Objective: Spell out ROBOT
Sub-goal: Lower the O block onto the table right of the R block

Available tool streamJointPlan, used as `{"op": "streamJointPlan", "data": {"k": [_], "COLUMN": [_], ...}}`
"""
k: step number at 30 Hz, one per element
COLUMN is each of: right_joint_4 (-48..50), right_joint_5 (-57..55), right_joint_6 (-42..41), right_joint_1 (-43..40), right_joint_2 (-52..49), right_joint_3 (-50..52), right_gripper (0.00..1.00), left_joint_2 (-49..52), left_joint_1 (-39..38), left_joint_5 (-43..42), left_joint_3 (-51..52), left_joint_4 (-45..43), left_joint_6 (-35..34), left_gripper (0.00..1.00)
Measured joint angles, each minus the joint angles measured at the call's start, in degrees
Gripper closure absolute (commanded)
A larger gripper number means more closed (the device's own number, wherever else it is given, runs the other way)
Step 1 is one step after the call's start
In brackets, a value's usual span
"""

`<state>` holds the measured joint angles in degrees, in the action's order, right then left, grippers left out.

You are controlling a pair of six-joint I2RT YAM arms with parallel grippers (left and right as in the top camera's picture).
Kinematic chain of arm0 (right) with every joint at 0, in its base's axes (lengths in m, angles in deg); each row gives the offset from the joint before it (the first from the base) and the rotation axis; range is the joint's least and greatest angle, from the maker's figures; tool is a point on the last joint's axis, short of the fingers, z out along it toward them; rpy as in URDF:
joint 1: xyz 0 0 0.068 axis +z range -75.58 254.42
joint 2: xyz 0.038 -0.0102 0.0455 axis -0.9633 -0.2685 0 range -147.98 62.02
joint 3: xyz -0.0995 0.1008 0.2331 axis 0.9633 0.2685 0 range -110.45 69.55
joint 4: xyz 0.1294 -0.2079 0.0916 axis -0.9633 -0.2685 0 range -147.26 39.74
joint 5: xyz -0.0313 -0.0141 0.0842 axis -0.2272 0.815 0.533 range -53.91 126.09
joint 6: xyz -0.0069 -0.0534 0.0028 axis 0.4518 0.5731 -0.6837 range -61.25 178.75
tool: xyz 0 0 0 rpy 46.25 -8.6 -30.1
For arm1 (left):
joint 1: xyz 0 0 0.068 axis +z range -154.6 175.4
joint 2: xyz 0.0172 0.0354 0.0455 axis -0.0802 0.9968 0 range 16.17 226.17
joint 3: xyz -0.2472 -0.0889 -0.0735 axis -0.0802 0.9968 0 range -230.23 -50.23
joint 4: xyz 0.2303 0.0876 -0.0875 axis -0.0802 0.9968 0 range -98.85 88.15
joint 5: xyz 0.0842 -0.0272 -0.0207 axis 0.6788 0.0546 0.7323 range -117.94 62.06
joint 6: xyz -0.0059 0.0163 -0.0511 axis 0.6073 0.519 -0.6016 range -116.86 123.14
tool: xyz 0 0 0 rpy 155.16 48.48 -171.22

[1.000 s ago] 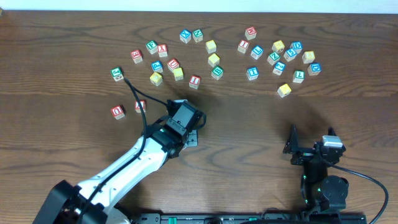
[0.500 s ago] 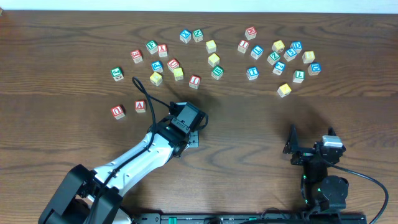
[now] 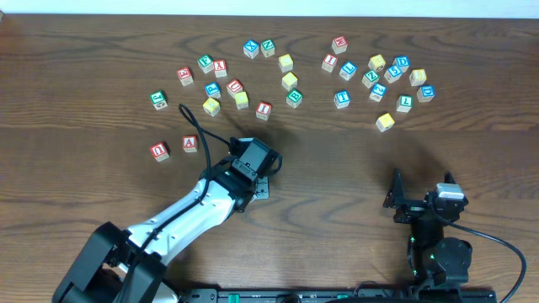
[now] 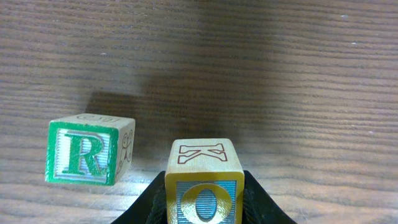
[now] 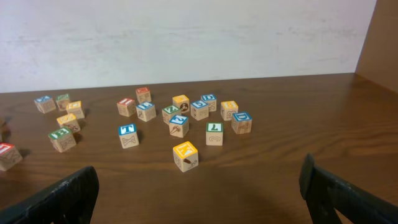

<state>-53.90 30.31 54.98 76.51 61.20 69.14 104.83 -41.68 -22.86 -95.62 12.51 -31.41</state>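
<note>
My left gripper is shut on a yellow-bordered O cube, held upright with a K on one side face. It is low over the table; whether it touches the wood I cannot tell. The green-bordered R cube stands on the table just to its left, a small gap apart. From overhead the left gripper hides both cubes. My right gripper is open and empty near the table's front right. A blue T cube and a yellow-topped cube lie ahead of it.
Several lettered cubes are scattered across the far half of the table, in a left cluster and a right cluster. The red U and red A cubes sit left of the left arm. The arm's black cable loops above it.
The left arm shifted slightly, its cable no longer crossing the red A cube, and has since held still with the O cube. The right arm has not moved.
</note>
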Motion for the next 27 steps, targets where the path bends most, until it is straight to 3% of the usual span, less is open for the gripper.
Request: {"op": "streamJointPlan", "data": {"k": [27], "right_joint_4": [0.0], "right_joint_5": [0.0], "right_joint_6": [0.0], "right_joint_1": [0.0], "right_joint_2": [0.0], "right_joint_3": [0.0], "right_gripper": [0.01], "left_joint_2": [1.4], "left_joint_1": [0.0], "left_joint_5": [1.9], "left_joint_3": [0.1], "left_joint_4": [-1.5], "left_joint_6": [3.1], "left_gripper": [0.92]}}
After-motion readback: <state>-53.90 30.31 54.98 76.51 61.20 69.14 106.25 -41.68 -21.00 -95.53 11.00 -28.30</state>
